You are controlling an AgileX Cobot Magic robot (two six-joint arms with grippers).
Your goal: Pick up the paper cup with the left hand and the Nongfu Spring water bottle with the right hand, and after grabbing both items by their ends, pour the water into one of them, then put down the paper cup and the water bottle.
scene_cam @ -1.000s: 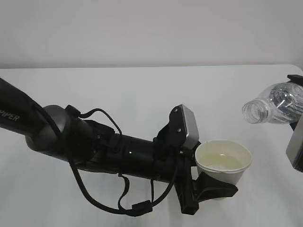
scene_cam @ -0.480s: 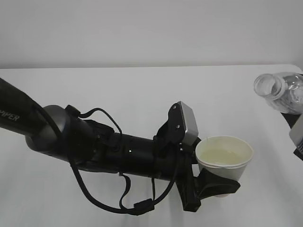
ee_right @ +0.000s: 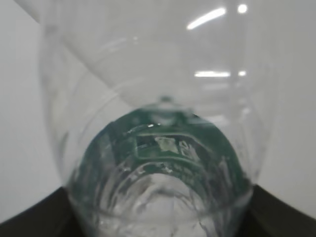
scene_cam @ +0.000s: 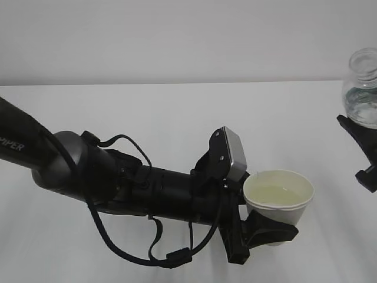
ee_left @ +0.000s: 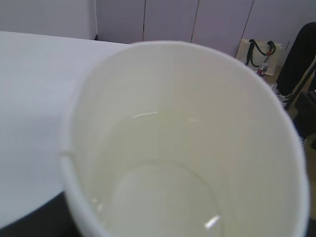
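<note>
The paper cup (scene_cam: pixel 279 207) stands upright at lower right, and my left gripper (scene_cam: pixel 272 233) is shut on its lower end, its black fingers (scene_cam: pixel 265 227) hugging the base. A pale pool of water (scene_cam: pixel 277 196) lies inside; the left wrist view is filled by the cup (ee_left: pixel 187 89) and its water (ee_left: pixel 163 192). The Nongfu Spring water bottle (scene_cam: pixel 362 88) is upright at the right edge, uncapped mouth up, held above the table by my right gripper (scene_cam: pixel 364 150), which is shut on its lower part. The right wrist view looks through the bottle (ee_right: pixel 158 98) onto its green label (ee_right: pixel 163 148).
The white table (scene_cam: pixel 177 118) runs back to a pale wall. My thick left arm (scene_cam: pixel 88 171) with its looping cables lies across the lower left. A gap of bare table separates cup and bottle.
The bottle has swung from lying tilted with its mouth toward the cup to upright, and has moved right and up, away from the cup. The cup and left arm stay put.
</note>
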